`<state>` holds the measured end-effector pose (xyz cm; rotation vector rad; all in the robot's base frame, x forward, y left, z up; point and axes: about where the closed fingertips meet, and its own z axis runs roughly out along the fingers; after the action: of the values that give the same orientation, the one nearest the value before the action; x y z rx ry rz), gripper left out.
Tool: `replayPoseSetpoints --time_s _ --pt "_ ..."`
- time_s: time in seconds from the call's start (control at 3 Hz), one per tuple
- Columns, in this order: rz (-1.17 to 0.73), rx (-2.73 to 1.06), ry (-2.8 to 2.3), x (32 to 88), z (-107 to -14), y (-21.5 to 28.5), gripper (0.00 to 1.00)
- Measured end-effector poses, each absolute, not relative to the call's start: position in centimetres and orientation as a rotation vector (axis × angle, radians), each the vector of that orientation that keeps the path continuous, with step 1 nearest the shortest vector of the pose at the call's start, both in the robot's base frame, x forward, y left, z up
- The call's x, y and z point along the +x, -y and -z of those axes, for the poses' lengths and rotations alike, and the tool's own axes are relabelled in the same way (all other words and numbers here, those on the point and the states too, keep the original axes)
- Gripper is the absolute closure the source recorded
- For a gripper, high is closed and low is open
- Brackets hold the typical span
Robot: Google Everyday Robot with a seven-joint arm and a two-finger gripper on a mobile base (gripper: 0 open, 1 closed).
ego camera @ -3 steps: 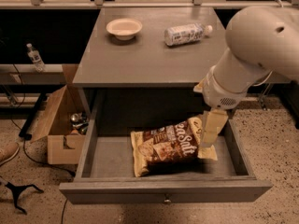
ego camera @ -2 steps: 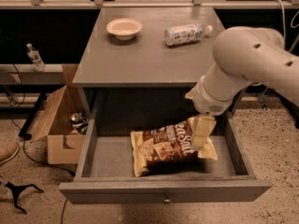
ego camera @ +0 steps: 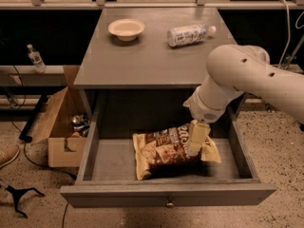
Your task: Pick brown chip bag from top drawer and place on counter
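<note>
The brown chip bag lies flat in the open top drawer, right of its middle, with its yellow edges showing. My gripper hangs from the white arm and points down into the drawer, right over the bag's right half, touching it or nearly so. The arm reaches in from the right, above the drawer's right side. The grey counter is the cabinet top behind the drawer.
On the counter stand a white bowl at the back left and a white-labelled plastic bottle lying at the back right. A cardboard box with cans sits on the floor to the left. A small bottle stands on a left shelf.
The arm has swung left and forward, and my gripper has shifted left from the bag's right edge to further over the bag. The bag has not moved.
</note>
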<state>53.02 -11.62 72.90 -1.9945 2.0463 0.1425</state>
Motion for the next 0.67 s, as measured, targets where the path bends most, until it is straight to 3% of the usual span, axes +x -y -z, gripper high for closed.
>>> replayPoseSetpoints --time_s 0.67 --pt "-0.138 -2.093 -1.967 53.3 -68.7 9.9 0.00"
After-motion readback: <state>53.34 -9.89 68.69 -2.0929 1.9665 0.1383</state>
